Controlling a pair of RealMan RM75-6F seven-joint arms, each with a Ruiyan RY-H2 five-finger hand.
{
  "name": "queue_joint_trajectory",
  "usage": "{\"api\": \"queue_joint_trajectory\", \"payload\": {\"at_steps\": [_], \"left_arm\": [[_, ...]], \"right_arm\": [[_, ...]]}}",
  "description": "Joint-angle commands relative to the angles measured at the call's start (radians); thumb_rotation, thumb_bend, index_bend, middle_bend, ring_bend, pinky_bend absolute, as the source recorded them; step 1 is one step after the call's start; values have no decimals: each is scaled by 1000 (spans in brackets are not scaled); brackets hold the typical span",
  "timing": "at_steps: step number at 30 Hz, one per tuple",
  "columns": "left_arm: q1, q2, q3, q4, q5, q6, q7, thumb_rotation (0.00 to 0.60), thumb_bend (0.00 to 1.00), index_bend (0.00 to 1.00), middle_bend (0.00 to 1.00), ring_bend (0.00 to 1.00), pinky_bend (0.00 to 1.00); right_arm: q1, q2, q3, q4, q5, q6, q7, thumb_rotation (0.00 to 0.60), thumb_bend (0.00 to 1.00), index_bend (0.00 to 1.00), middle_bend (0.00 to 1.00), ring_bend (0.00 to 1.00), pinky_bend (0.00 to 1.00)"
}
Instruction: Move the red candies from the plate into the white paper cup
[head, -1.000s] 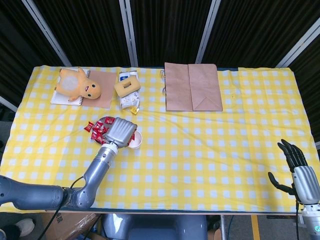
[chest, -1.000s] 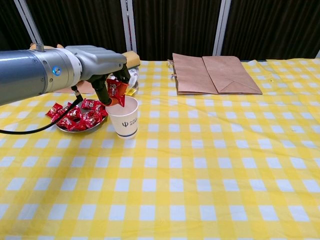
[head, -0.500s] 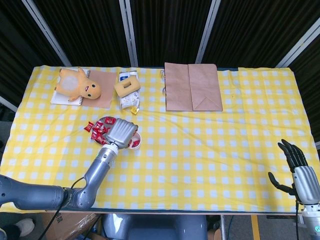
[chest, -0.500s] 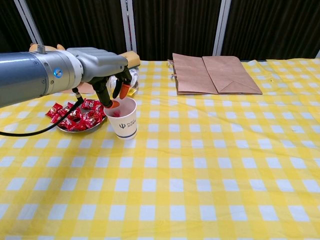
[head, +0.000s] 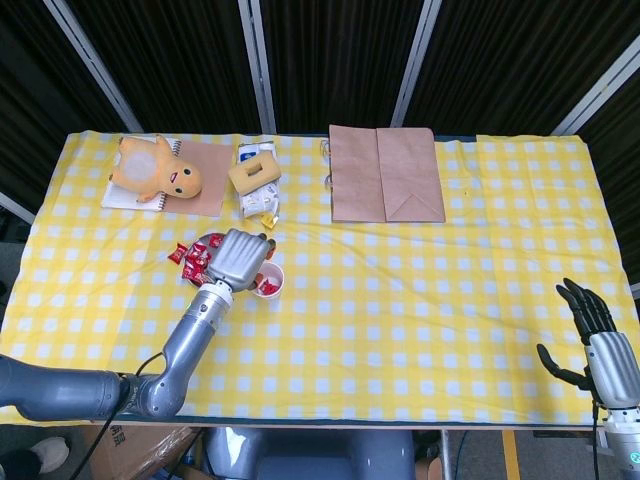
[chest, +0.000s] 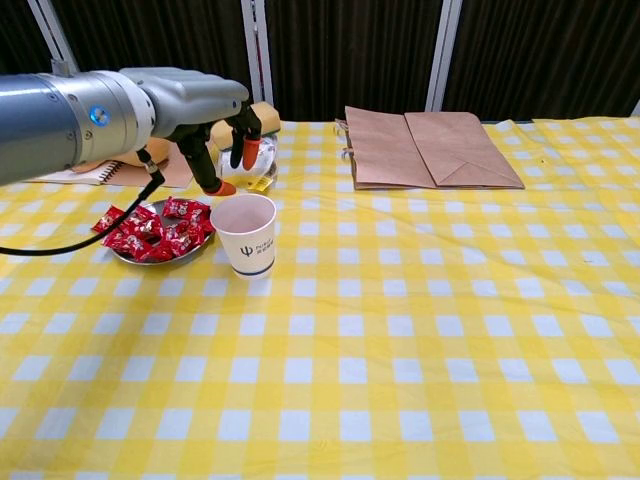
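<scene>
**Left hand empty above plate and cup; candy in the cup**

Now, left hand (chest: 205, 115) hangs over the right edge of the plate (chest: 128, 258), just up-left of the white paper cup (chest: 246, 233). Fingers apart, orange tips pointing down, nothing between them. In head view the same hand (head: 240, 259) covers part of the plate and sits beside the cup (head: 267, 282), w/ red visible inside the cup, so at least one candy is in there; how many, can't tell.

Red candies (chest: 150, 231) lie heaped on the plate, left of the cup, a few spilling toward the rim. Plate and cup are just beside each other; touching or not, can't tell. Cup stands upright on the yellow checked tablecloth (chest: 400, 340).

Right hand (head: 592, 332) is well apart, at the far right near the table's front corner; seen in head view only. Fingers spread and held level, pointing forward, holding nothing.

Along the back of the table: a yellow plush toy (head: 152, 170) lying on a notebook (head: 125, 195), a tan block-shaped item on a white packet (head: 254, 177) behind the plate, and a flat brown paper bag (head: 385, 175) toward the middle. None of these touch the plate or cup.
</scene>
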Motion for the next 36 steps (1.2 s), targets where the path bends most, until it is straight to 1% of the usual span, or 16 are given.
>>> {"api": "queue_joint_trajectory", "payload": {"at_steps": [1, 5, 8, 16, 19, 22, 28, 36], "left_arm": [[16, 45, 6, -24, 5, 3, -7, 600, 275, 411, 382, 958, 956], [35, 101, 39, -45, -9, -9, 7, 600, 255, 393, 367, 958, 956], [60, 131, 62, -44, -19, -11, -7, 600, 251, 388, 366, 958, 956], [97, 148, 118, 22, -49, -51, -17, 600, 242, 371, 360, 958, 956], [100, 135, 134, 60, -78, -72, -6, 600, 233, 362, 341, 958, 956], [96, 113, 138, 100, -107, -92, 3, 600, 221, 357, 334, 958, 956], [81, 54, 136, 181, -155, -126, 22, 600, 221, 357, 337, 958, 956], [69, -10, 134, 259, -178, -148, 38, 600, 221, 343, 318, 958, 956]], "right_arm": [[0, 0, 0, 0, 0, 0, 0, 600, 424, 0, 0, 0, 0], [0, -1, -1, 0, -2, 1, -2, 600, 424, 0, 0, 0, 0], [0, -1, -1, 0, -3, 1, -2, 600, 424, 0, 0, 0, 0], [0, -1, -2, -2, -4, 0, -8, 600, 424, 0, 0, 0, 0], [0, -2, -2, -3, -3, -1, -9, 600, 424, 0, 0, 0, 0], [0, -2, -2, -3, -1, -3, -11, 600, 424, 0, 0, 0, 0], [0, -1, 0, -2, 2, -3, -7, 600, 423, 0, 0, 0, 0], [1, 0, -1, -2, 2, -6, -2, 600, 424, 0, 0, 0, 0]]}}
